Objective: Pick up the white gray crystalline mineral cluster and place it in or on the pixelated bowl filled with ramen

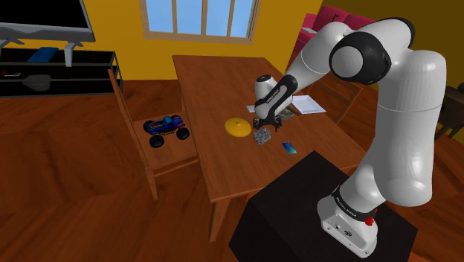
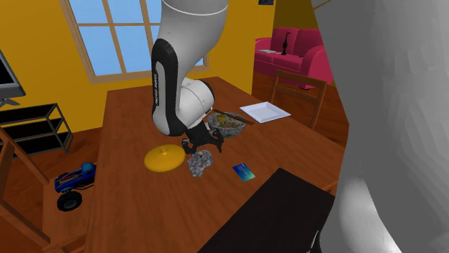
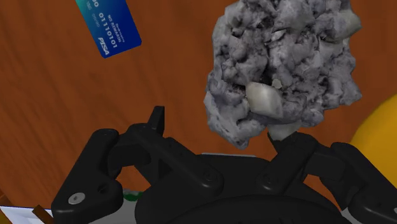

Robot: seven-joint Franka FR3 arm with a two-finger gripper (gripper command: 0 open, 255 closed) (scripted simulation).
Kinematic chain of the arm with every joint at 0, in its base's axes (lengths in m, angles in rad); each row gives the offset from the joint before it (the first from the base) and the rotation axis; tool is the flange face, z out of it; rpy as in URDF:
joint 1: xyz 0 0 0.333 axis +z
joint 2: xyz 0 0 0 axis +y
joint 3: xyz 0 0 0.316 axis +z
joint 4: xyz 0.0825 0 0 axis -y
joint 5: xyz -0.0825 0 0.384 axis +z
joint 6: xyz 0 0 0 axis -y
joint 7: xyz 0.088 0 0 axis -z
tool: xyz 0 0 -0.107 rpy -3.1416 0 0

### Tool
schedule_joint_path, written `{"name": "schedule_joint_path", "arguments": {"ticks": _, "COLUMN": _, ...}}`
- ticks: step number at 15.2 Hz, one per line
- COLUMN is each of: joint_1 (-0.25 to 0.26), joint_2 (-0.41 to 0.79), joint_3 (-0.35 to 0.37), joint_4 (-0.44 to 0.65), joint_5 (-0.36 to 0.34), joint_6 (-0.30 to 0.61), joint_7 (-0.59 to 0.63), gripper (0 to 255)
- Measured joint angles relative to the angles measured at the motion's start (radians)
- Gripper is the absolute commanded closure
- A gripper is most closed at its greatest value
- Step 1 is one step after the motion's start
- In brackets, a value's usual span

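On the table (image 1: 216, 89), the grey-white mineral cluster (image 3: 283, 63) is seen resting on the wood, just beside the yellow disc (image 2: 163, 157) and near the blue card (image 2: 243, 171). The end effector (image 3: 218, 127) is positioned just above the cluster, with its fingers (image 3: 156, 119) set apart and nothing clamped between them. The bowl of ramen (image 2: 227, 123) is located behind the arm in the second exterior view, near the white tray (image 2: 265, 111).

Alignment hazard: in the wrist view the cluster is seen lying ahead of one finger rather than centred in the gap. If a descent is made from this pose, that finger is likely to be driven onto the top of the cluster, and the cluster may be tipped or pushed against the disc.

Grip hazard: the surface of the cluster is lumpy and irregular. Contact may be made on only a few projecting points, so the cluster may be rotated or dropped during lifting.

Transfer hazard: the bowl is close by. If too little height is gained, its rim may be struck and the bowl shifted.
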Motion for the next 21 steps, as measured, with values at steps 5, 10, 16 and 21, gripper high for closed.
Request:
{"name": "schedule_joint_path", "arguments": {"ticks": 5, "joint_1": 0.000, "joint_2": 0.001, "joint_3": 0.000, "joint_4": 0.001, "joint_5": 0.000, "joint_6": 0.001, "joint_7": 0.000, "gripper": 255}}
{"name": "schedule_joint_path", "arguments": {"ticks": 10, "joint_1": 0.000, "joint_2": -0.001, "joint_3": -0.001, "joint_4": 0.000, "joint_5": 0.000, "joint_6": 0.002, "joint_7": 0.001, "gripper": 255}}
{"name": "schedule_joint_path", "arguments": {"ticks": 16, "joint_1": 0.019, "joint_2": -0.055, "joint_3": -0.023, "joint_4": -0.011, "joint_5": -0.023, "joint_6": -0.041, "joint_7": 0.005, "gripper": 255}}
{"name": "schedule_joint_path", "arguments": {"ticks": 21, "joint_1": 0.036, "joint_2": -0.107, "joint_3": -0.043, "joint_4": -0.012, "joint_5": -0.046, "joint_6": -0.088, "joint_7": 0.009, "gripper": 0}}
